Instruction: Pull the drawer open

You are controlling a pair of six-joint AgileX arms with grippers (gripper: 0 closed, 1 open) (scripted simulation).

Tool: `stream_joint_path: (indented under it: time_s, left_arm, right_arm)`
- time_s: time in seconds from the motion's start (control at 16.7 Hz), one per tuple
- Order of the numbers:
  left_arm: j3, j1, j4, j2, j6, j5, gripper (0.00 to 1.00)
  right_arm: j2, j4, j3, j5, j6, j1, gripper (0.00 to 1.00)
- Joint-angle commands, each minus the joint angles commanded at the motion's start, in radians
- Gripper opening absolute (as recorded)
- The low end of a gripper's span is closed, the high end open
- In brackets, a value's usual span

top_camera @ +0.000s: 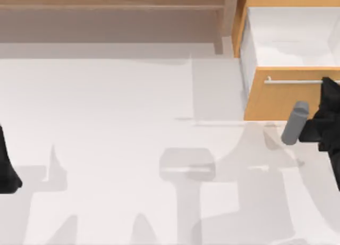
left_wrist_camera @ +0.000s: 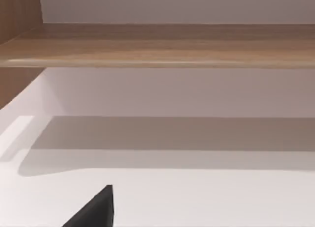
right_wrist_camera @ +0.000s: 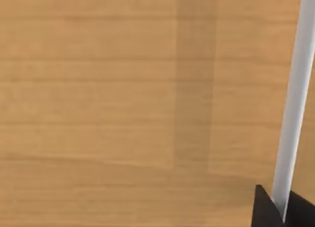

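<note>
The drawer (top_camera: pixel 281 99) stands at the table's far right, with a light orange-tan wooden front and a thin silver bar handle (top_camera: pixel 292 81). It is slid out toward the front, and its white inside (top_camera: pixel 287 37) shows behind the front panel. My right gripper (top_camera: pixel 329 83) is at the right end of the handle. In the right wrist view the drawer front (right_wrist_camera: pixel 123 104) is very close and the handle (right_wrist_camera: pixel 295 99) runs down between the two black fingertips of the right gripper (right_wrist_camera: pixel 283 210), which is shut on it. My left gripper (top_camera: pixel 8 173) is parked at the table's left edge.
A duller brown wooden shelf unit (top_camera: pixel 106 6) runs along the back left; its board (left_wrist_camera: pixel 157 45) also crosses the left wrist view. A grey cylinder (top_camera: pixel 295 123) juts from the right arm in front of the drawer. The white table (top_camera: pixel 133 149) spreads across the middle.
</note>
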Motion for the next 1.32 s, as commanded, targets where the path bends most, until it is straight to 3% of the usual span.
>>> stream_joint_path:
  time_s: [0.42,1.2,1.32]
  left_arm:
    - [0.0,0.0,0.0,0.0,0.0,0.0,1.0]
    - [0.0,0.0,0.0,0.0,0.0,0.0,1.0]
    - [0.0,0.0,0.0,0.0,0.0,0.0,1.0]
  right_arm:
    - [-0.016,0.041,-0.061,0.016,0.0,0.02,0.0]
    - [-0.016,0.041,-0.061,0.016,0.0,0.02,0.98]
    - [-0.016,0.041,-0.061,0.016,0.0,0.02,1.0]
